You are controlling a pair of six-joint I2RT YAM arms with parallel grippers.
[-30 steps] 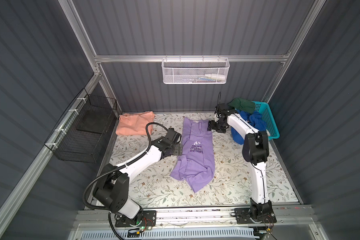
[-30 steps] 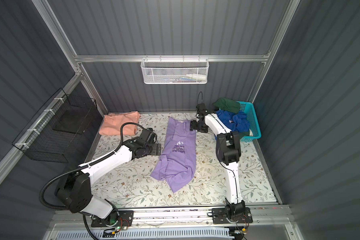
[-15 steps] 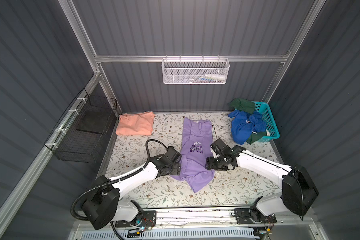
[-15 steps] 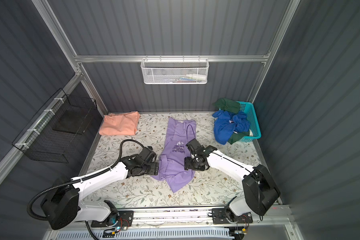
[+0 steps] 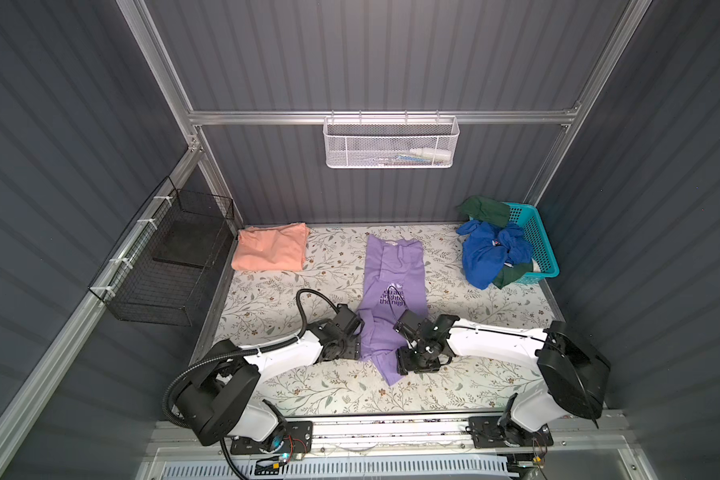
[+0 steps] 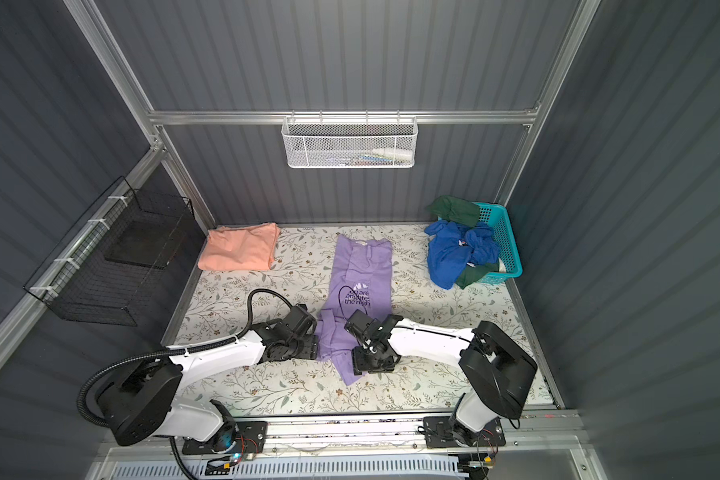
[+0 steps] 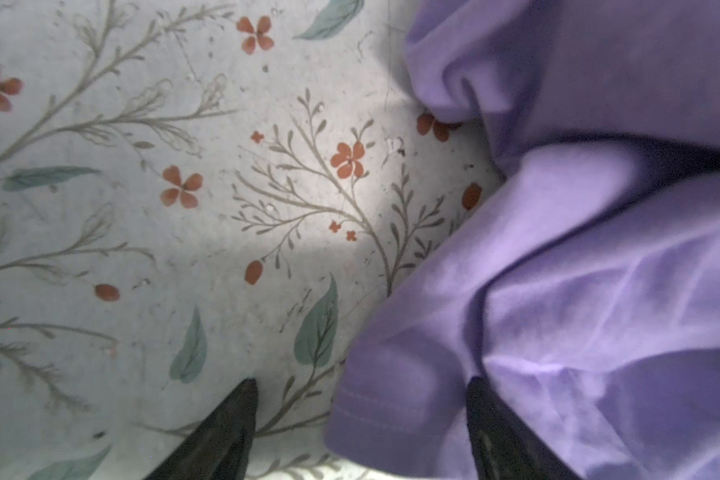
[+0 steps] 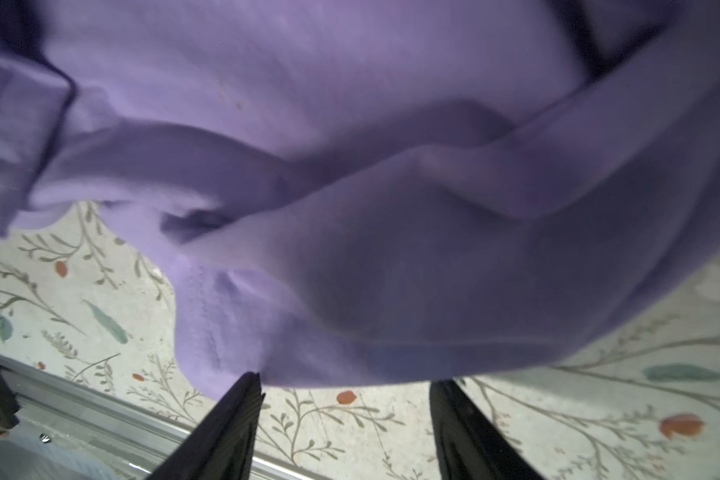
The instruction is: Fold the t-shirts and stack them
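A lavender t-shirt [image 5: 393,286] [image 6: 360,278] with dark chest lettering lies lengthwise mid-table, side-folded, its near hem rumpled. A salmon t-shirt [image 5: 271,247] [image 6: 240,247] lies folded at the back left. My left gripper [image 5: 350,351] [image 6: 306,351] is at the lavender shirt's near left edge. In the left wrist view it [image 7: 360,399] is open, with a stitched hem corner [image 7: 383,407] between its fingers. My right gripper [image 5: 416,365] [image 6: 373,363] is at the near right hem. In the right wrist view it [image 8: 346,395] is open, and the hem [image 8: 350,357] lies just past its tips.
A turquoise basket [image 5: 535,245] at the back right spills blue [image 5: 487,257] and green clothes onto the floral table [image 5: 275,299]. A black wire basket [image 5: 171,257] hangs on the left wall, a white mesh one [image 5: 391,143] on the back wall. The front rail [image 8: 100,411] runs a little in front of the right gripper.
The right arm swung from the back near the basket down to the lavender shirt's near hem. The left gripper slid nearer along the shirt's left edge.
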